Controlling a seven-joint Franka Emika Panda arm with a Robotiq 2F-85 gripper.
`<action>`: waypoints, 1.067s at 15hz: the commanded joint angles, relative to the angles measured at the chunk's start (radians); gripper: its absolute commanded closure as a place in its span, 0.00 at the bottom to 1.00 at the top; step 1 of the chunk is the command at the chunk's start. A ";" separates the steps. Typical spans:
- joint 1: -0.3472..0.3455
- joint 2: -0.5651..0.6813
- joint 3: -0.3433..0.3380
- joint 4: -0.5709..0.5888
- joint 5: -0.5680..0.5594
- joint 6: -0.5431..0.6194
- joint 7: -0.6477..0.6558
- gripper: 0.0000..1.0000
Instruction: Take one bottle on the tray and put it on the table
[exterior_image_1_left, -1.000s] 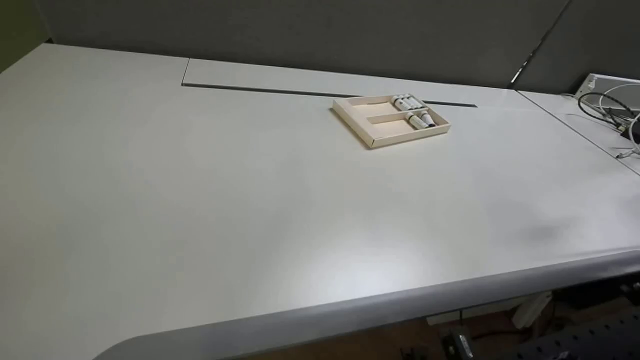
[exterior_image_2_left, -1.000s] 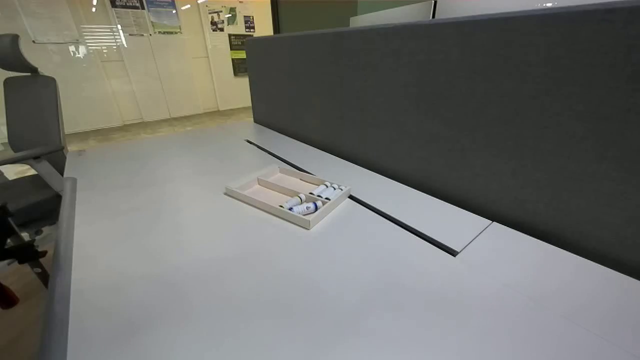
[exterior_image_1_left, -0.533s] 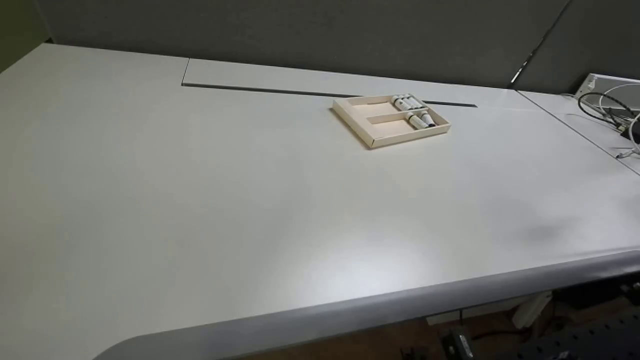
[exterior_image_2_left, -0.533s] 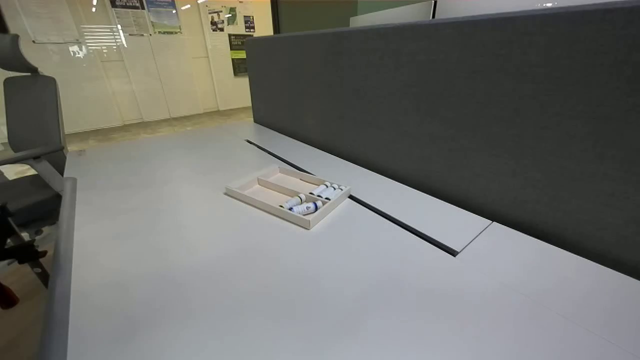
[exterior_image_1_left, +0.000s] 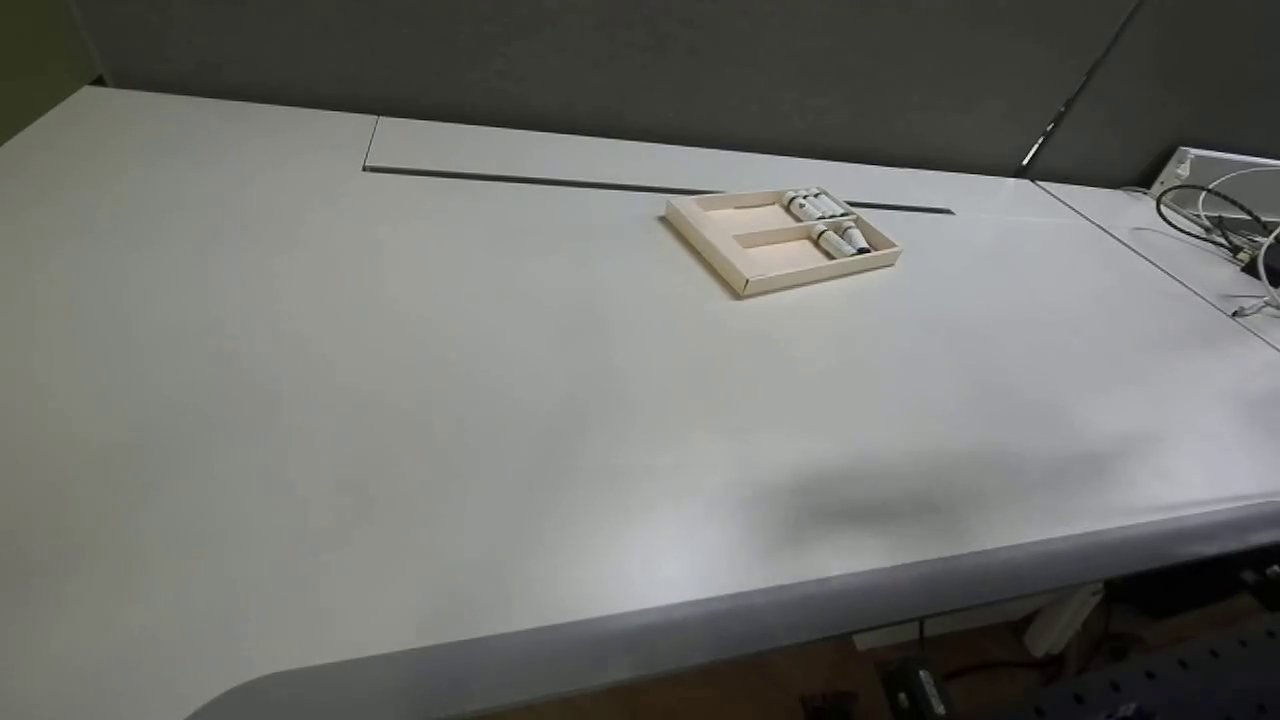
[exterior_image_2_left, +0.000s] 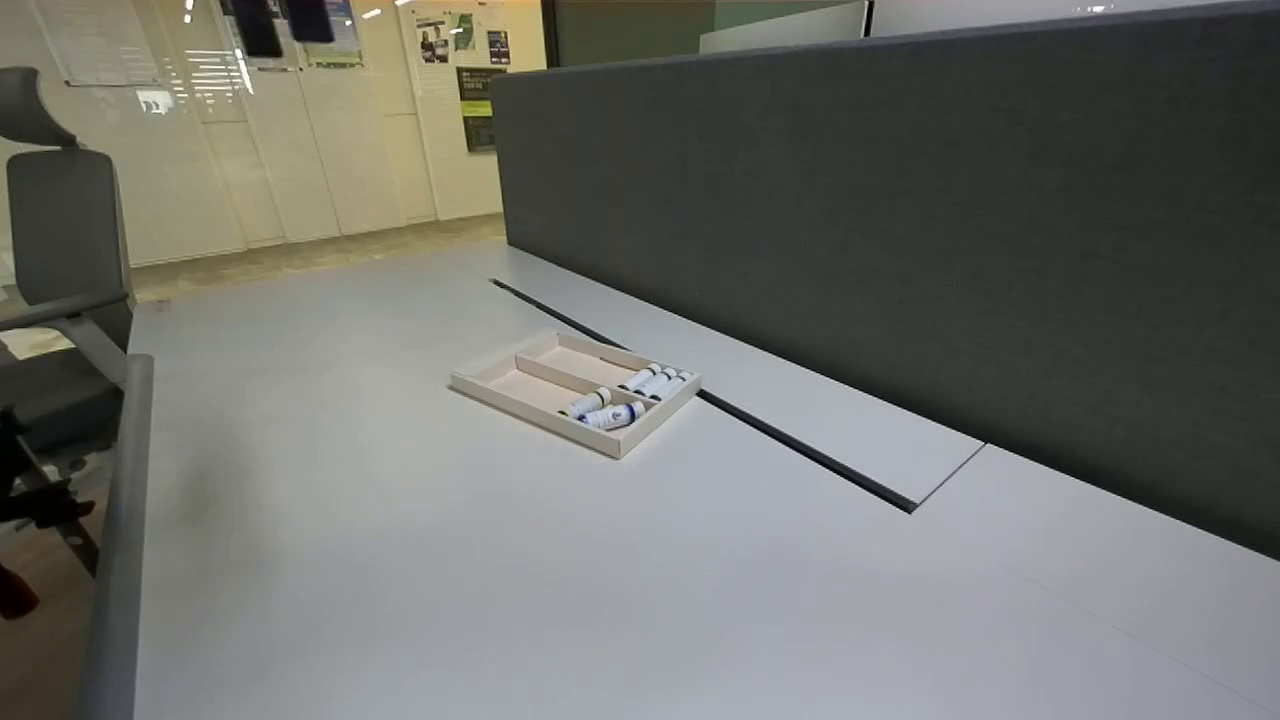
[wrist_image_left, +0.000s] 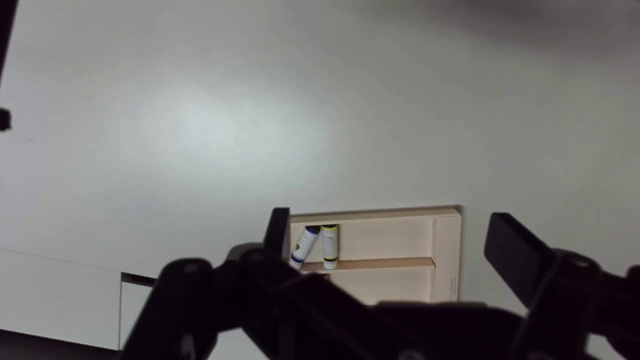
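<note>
The beige tray (exterior_image_1_left: 712, 242) (exterior_image_2_left: 530, 408) (wrist_image_left: 446, 260) lies on the off-white table (exterior_image_1_left: 450, 400) (exterior_image_2_left: 400, 570) near its back strip. A divider splits it into two compartments. In one lie a yellow-banded white bottle (wrist_image_left: 330, 246) (exterior_image_2_left: 587, 403) and a slanted blue-banded white bottle (wrist_image_left: 305, 244) (exterior_image_2_left: 614, 415). Several white bottles (exterior_image_2_left: 655, 381) (exterior_image_1_left: 813, 205) lie side by side in the other; the gripper hides them in the wrist view. My gripper (wrist_image_left: 391, 232) is open and empty, well above the table. Its dark fingertips (exterior_image_2_left: 283, 25) show at the top of an exterior view.
A dark grey partition (exterior_image_2_left: 880, 240) (exterior_image_1_left: 600, 80) stands along the table's back. Cables and a white box (exterior_image_1_left: 1220, 200) are at the far right in an exterior view. A grey chair (exterior_image_2_left: 65, 240) stands beyond the table's rounded front edge (exterior_image_2_left: 125, 520).
My gripper's fingertips have come into view at the top left of an exterior view. A shadow has spread over the table near the front edge. Tray and bottles have not moved.
</note>
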 joint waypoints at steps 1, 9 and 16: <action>0.009 0.183 0.005 0.255 0.019 -0.134 -0.019 0.00; -0.003 0.251 0.018 0.344 0.011 -0.174 0.028 0.00; -0.003 0.251 0.018 0.344 0.011 -0.175 0.031 0.00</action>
